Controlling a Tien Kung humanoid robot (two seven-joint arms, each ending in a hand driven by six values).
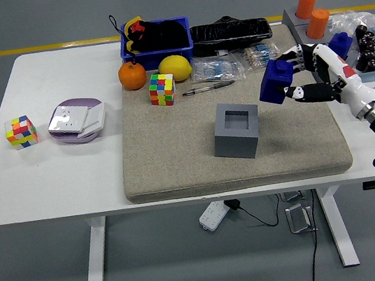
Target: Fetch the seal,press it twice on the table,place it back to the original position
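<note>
My right hand is shut on the blue seal and holds it in the air above the right part of the beige mat. The seal is tilted. Its grey holder block stands on the mat to the lower left of the hand, its square socket showing hollow. The right arm comes in from the right edge. My left arm barely shows at the bottom left edge.
On the mat's far edge lie an orange, a lemon, a colour cube and a pen. Another grey block with a blue seal and two orange cylinders stand at the right. A second cube and a purple-rimmed dish sit left.
</note>
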